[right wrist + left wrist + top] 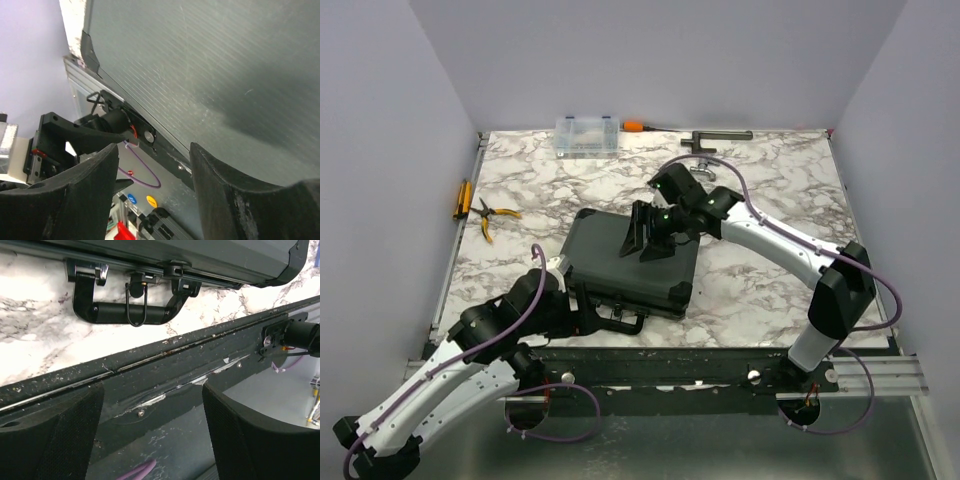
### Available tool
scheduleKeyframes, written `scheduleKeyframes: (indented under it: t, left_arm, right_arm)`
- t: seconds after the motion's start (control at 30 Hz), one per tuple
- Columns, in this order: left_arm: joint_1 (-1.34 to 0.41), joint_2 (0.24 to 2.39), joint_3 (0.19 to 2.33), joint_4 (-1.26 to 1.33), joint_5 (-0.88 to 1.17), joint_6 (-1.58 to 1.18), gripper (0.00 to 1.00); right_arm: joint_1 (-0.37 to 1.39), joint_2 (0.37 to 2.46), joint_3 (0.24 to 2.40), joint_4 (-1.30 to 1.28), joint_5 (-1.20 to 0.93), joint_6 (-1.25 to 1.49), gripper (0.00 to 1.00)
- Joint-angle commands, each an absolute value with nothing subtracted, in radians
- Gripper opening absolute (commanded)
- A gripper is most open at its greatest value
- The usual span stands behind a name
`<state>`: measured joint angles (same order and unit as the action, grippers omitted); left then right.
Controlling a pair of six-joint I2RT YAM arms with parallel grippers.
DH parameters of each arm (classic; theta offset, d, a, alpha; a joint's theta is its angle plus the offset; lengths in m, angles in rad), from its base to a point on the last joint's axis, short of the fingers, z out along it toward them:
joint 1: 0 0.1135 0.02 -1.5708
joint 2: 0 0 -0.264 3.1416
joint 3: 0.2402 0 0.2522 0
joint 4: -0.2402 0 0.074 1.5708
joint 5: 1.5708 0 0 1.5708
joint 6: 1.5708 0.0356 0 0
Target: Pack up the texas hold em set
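Case [602, 256] closed, long axis left-right, handle [125, 313] nearward; left claw [152, 390] wide, right claw [152, 150] wide.

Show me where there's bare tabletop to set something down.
Bare tabletop lies between the organiser box and the case, and far right beyond the right arm. Crowded: the case's near edge, where the left gripper faces the handle; pliers sit left.

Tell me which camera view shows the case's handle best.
The left wrist view: the handle sits close and unobstructed, lying on the marble tabletop beside the shut case. The top external view shows it small at the case's near edge. The right wrist view shows mostly the lid, no clear handle.
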<state>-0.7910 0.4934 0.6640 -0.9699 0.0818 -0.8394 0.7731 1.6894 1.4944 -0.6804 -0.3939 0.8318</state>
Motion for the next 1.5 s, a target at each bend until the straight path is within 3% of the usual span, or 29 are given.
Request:
scheduleKeyframes:
  t: [0.0,0.67,0.83,1.47]
  left_arm:
    - [-0.786,0.456,0.62,-0.949,0.137,-0.909,0.75]
    - [-0.786,0.482,0.468,-0.856,0.181,-1.027,0.57]
    - [-0.786,0.497,0.46,-0.835,0.156,-1.049,0.5]
    - [-0.787,0.511,0.295,-0.576,0.189,-1.145,0.41]
  right_arm:
    - [0.816,1.711,1.432,-0.602,-0.365,0.879,0.62]
    - [0.838,1.719,1.103,-0.501,-0.301,0.896,0.57]
    - [0.838,1.72,1.073,-0.501,-0.291,0.886,0.57]
    - [0.837,1.666,0.996,-0.486,-0.273,0.917,0.51]
